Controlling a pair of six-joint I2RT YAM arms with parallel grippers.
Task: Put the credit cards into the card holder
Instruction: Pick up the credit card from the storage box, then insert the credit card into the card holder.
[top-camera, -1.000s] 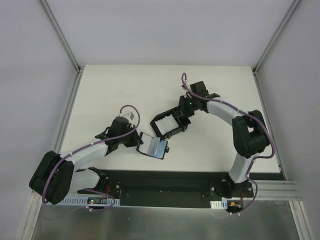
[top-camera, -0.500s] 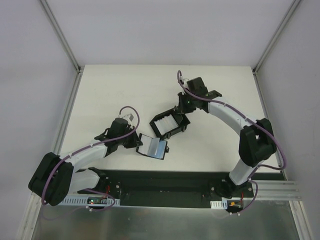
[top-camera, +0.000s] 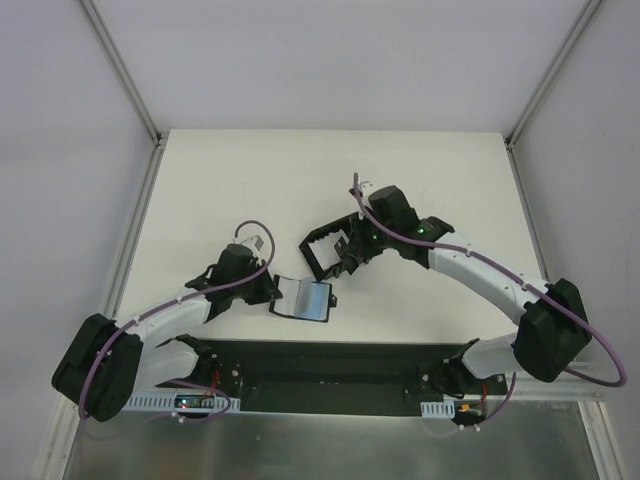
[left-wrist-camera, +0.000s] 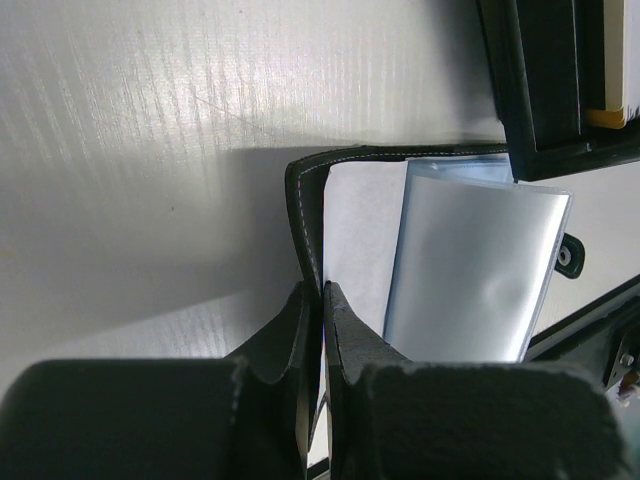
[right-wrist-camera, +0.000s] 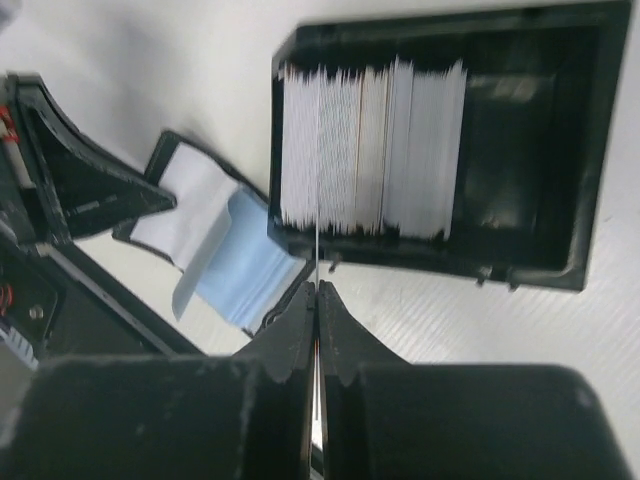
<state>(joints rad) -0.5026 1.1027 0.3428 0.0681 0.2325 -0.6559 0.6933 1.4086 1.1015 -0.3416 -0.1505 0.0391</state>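
Note:
The card holder (top-camera: 308, 299) lies open near the table's front edge, its bluish-grey inside up. My left gripper (top-camera: 272, 290) is shut on its black left flap; the left wrist view shows the fingertips (left-wrist-camera: 321, 292) pinching the stitched edge, with the sleeve (left-wrist-camera: 480, 260) to the right. My right gripper (right-wrist-camera: 317, 290) is shut on one thin credit card (right-wrist-camera: 317, 250), seen edge-on and lifted above the stack of credit cards (right-wrist-camera: 370, 150). In the top view the right gripper (top-camera: 350, 258) hangs over the tray's near side, hiding part of the stack.
The cards stand on edge in a black walled tray (right-wrist-camera: 560, 150), which sits just behind the card holder (right-wrist-camera: 235, 255); its rim (top-camera: 318, 240) shows in the top view. A black strip with both arm bases runs along the near edge (top-camera: 330, 365).
The right gripper has shut on a card, and the arm has swung from behind the tray to over its near side. The left gripper and card holder have shifted slightly nearer.

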